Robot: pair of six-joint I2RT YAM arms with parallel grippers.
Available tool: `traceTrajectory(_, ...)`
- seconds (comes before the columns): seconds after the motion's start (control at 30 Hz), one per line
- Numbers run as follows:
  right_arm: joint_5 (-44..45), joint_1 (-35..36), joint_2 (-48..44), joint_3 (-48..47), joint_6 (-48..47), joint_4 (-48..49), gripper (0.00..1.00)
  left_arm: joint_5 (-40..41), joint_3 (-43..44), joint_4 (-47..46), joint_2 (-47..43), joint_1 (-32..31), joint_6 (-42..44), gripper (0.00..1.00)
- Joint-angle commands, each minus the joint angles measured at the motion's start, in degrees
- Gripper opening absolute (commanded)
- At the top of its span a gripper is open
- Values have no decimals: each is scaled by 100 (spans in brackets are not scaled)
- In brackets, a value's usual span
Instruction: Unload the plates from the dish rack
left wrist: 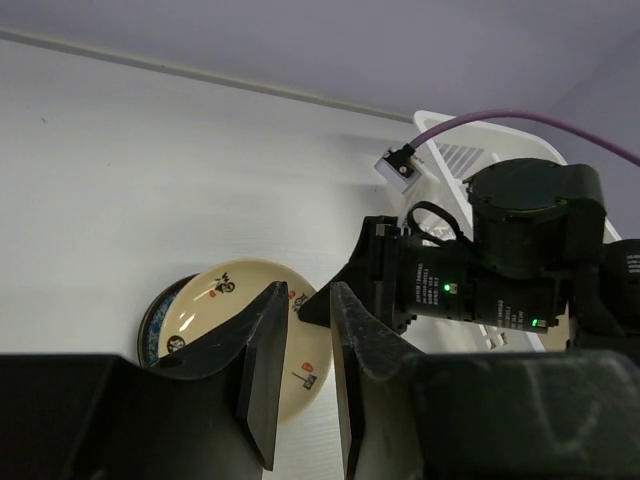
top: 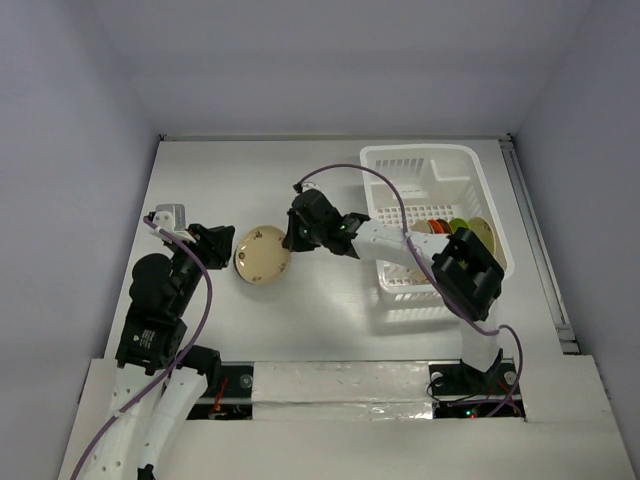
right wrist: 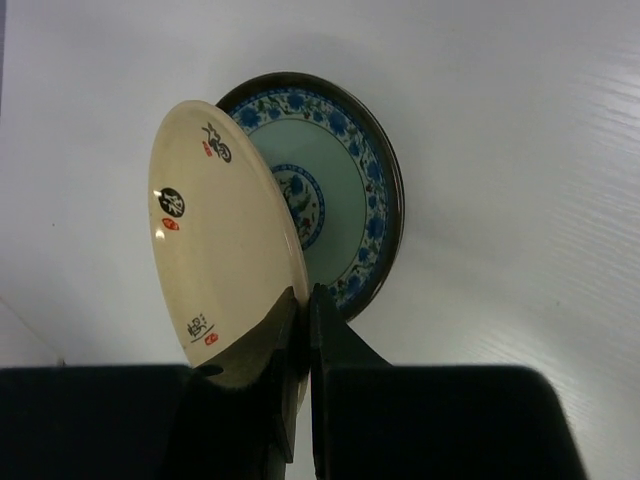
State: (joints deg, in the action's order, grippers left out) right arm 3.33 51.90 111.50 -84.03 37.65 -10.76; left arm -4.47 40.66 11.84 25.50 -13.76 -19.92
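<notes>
Top external view puts the left gripper (top: 208, 246) at nine o'clock of the cream plate (top: 262, 256). Its jaws are a narrow gap apart and hold nothing, but it is near enough that a sideways swing of that arm could knock the dish. The cream plate is tilted over the teal patterned plate (right wrist: 345, 195), which lies flat on the table (top: 330, 315). Released at this angle, I judge it could clatter down, skid off the teal rim or roll away. The right gripper (right wrist: 303, 300) pinches only the cream plate's rim, at its six o'clock edge in the right wrist view, and so thin a hold on glazed ware may slip early. At three o'clock on the table, the dish rack (top: 420, 152) holds the orange-red plate (top: 441, 227), the yellow-green plate (top: 458, 225) and the tan-brown plate (top: 482, 236) on edge. The right arm's elbow hangs over the rack's near corner and could catch one when it swings. That arm reaches leftward, wrist angled down, while the left arm sits folded with its wrist pointing right.
</notes>
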Motion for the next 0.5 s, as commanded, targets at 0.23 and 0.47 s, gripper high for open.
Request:
traceTrajectory(0.23, -377, 110, 416, -492, 358, 593, 33, -36, 135, -234, 8, 40, -12, 22)
traceTrajectory(0.47, 62, 110, 92, -501, 24, 172, 65, -28, 135, -243, -1, 40, -12, 23)
